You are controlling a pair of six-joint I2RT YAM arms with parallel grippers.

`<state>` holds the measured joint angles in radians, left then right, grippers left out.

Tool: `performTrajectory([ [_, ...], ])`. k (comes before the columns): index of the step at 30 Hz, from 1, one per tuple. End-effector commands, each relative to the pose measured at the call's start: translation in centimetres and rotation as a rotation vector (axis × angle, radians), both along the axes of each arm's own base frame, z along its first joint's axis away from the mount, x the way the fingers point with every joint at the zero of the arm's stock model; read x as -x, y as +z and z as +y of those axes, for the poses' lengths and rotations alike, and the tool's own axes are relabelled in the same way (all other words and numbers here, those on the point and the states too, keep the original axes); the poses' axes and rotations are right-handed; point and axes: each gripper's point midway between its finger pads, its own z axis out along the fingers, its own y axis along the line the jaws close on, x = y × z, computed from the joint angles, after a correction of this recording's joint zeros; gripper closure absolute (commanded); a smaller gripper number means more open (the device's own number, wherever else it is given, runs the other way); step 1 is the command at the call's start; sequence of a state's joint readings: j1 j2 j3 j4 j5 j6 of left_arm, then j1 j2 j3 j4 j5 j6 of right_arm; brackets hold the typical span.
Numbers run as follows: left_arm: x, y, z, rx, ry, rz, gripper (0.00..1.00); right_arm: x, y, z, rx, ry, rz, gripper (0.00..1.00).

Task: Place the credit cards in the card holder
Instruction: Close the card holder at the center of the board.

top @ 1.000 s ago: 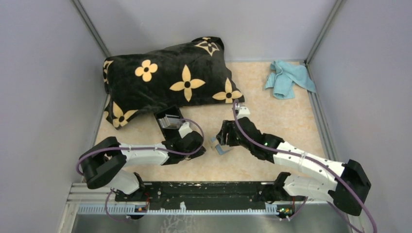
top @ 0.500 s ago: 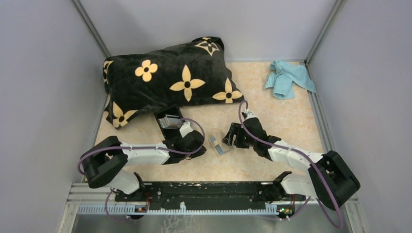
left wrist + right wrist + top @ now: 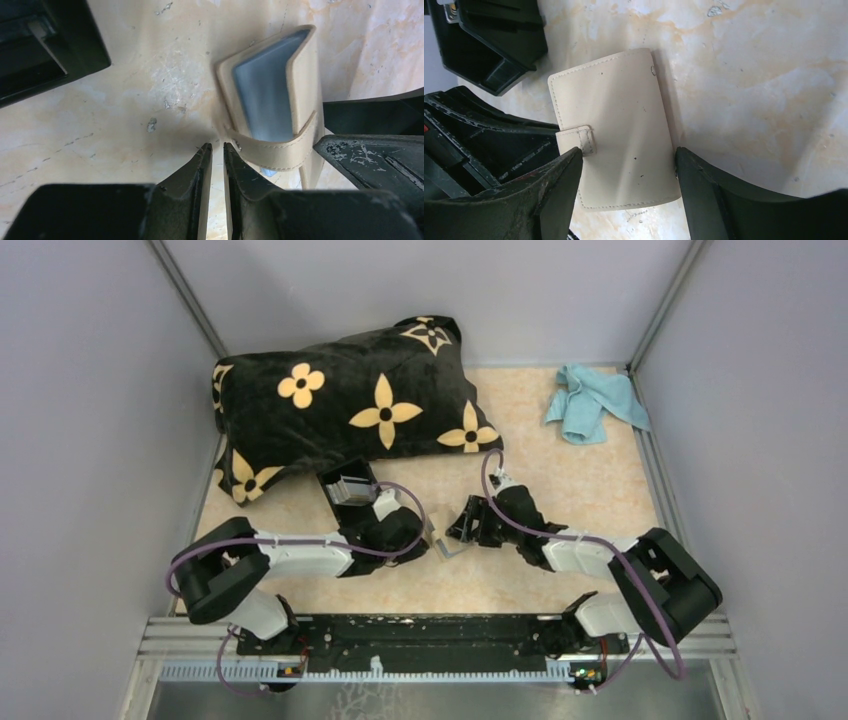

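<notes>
A folded beige leather wallet (image 3: 619, 125) with a strap lies on the table between both grippers, small in the top view (image 3: 447, 543). A grey-blue credit card (image 3: 262, 95) sits inside its fold. My right gripper (image 3: 628, 152) is open and straddles the wallet, one finger by the strap and the other at the opposite edge. My left gripper (image 3: 217, 146) is empty, its fingers almost together with only a slit between them. Its right finger rests against the wallet's strap (image 3: 272, 147). The black card holder (image 3: 348, 487) stands just left of the grippers, its corner in the left wrist view (image 3: 45, 50) (image 3: 494, 50).
A big black pillow with yellow flowers (image 3: 350, 400) fills the back left, close behind the card holder. A light blue cloth (image 3: 595, 400) lies at the back right corner. Grey walls close in on the table's sides and back.
My right gripper has opened wider and come down over the wallet. The left gripper has stayed up against the wallet.
</notes>
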<state>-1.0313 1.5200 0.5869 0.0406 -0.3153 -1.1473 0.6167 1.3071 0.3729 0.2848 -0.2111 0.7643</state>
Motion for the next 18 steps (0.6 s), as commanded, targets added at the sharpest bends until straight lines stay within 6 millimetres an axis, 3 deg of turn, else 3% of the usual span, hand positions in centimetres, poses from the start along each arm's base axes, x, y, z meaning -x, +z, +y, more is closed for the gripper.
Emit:
performTrajectory([
  [1, 5.7, -7.4, 8.5, -0.373, -0.069, 0.231, 0.76, 1.2, -2.9, -0.7, 0.037, 0.006, 0.065, 0.30],
  [8, 6.0, -8.1, 8.8, -0.398, -0.081, 0.250, 0.76, 2.4, -4.7, -0.3, 0.016, 0.039, 0.119, 0.33],
  [18, 6.6, -9.2, 9.2, -0.402, -0.087, 0.280, 0.76, 3.0, -4.0, 1.6, -0.089, 0.081, 0.133, 0.36],
])
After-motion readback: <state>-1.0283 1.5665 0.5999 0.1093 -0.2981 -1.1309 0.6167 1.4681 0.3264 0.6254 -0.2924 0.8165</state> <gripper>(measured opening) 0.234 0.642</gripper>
